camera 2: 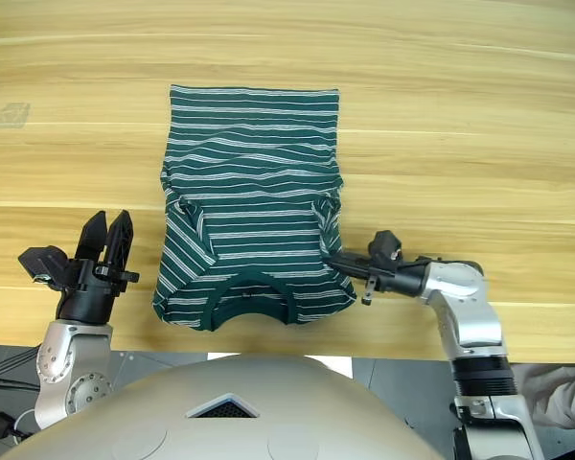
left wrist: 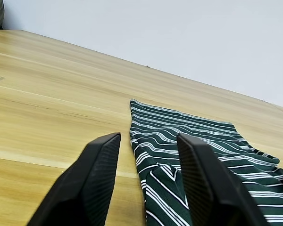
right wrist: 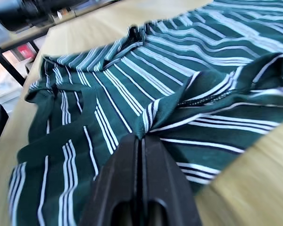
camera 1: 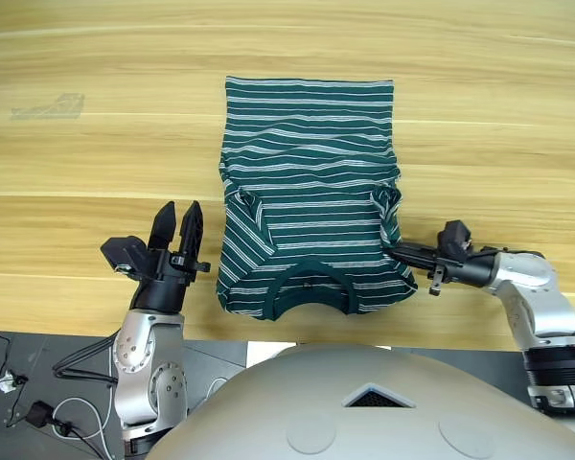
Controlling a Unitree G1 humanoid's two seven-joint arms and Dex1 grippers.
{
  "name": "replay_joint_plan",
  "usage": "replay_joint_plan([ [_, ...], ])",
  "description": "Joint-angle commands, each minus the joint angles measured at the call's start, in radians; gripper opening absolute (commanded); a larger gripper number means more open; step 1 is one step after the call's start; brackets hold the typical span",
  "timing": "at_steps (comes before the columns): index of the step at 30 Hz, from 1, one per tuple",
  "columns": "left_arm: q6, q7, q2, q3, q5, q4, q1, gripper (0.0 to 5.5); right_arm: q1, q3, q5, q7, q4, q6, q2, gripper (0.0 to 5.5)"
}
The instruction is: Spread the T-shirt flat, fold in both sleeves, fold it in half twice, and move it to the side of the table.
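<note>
The table [camera 1: 479, 125] is a broad wooden top, and the T-shirt [camera 1: 311, 182] lies at its middle, collar [camera 1: 311, 286] toward the near edge and hem at the far side. Both sleeves look turned in over the body, so the shirt makes a rough rectangle, still rumpled around the shoulders.

The shirt is thin knit cloth: light, limp, and likely to drag or bunch against the wood rather than hold any shape. Lifted at a single point it would sag and lose its folds. The sensible holds are therefore the two near corners beside the collar, taken together, pinching through all layers so the tucked sleeves travel with the body.

The left gripper [camera 1: 179, 209] stands over bare table just left of the shirt's near-left corner, clear of the cloth. Its jaws are parted moderately with nothing between them.

The right gripper [camera 1: 391, 250] lies low at the shirt's near-right edge. Its jaws are pressed together, and in the right wrist view the cloth puckers toward their tips, so it appears to pinch a small fold of the shirt's edge there.
</note>
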Motion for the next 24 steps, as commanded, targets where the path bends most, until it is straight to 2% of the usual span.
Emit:
replay_joint_plan([
  [1,-0.005,-0.001,-0.006,-0.007,0.021,0.012,-0.001,2.22,-0.028,0.019,0.008,-0.025,-0.034,0.006,0.024,0.02],
  [9,-0.006,-0.006,-0.004,-0.019,0.03,0.013,0.005,2.22,-0.021,0.082,-0.069,-0.079,-0.017,-0.013,0.023,0.02],
  [17,-0.005,-0.012,0.0,-0.026,0.038,0.02,0.0,2.22,0.003,0.087,0.05,0.024,-0.096,0.056,-0.011,1.3],
  [20,-0.007,-0.015,-0.001,-0.033,0.043,0.023,-0.006,2.22,0.028,0.082,0.201,0.087,-0.178,0.169,-0.022,1.3],
  [24,-0.007,-0.017,-0.001,-0.041,0.051,0.025,-0.014,2.22,0.041,0.091,0.216,0.077,-0.196,0.191,-0.017,1.3],
])
